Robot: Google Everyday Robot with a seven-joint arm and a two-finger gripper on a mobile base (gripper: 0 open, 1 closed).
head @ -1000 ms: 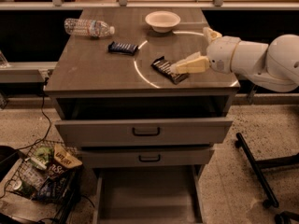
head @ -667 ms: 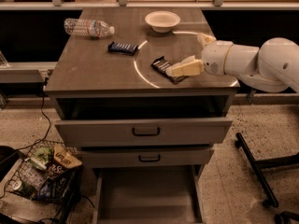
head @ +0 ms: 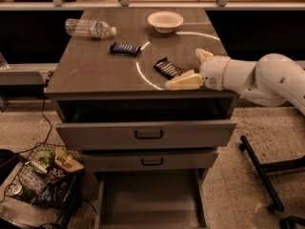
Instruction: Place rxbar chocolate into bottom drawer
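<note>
One rxbar chocolate [head: 167,68], ungrasped beside the spread-open gripper [head: 185,69]; risk: bar is shoved along tabletop [head: 90,73], not pinched

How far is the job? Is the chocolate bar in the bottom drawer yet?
Done: the bottom drawer stands open. In hand: the open claw is beside the chocolate bar, which lies ungripped on the cabinet top. Left: grasp it and drop it in.

The hand [head: 183,69] is moving toward the front edge of the bench [head: 95,73]. Its lower finger [head: 183,82] is now lying just in front of the rxbar [head: 167,67] instead of over its end. The arm [head: 248,78] is reaching further left.
</note>
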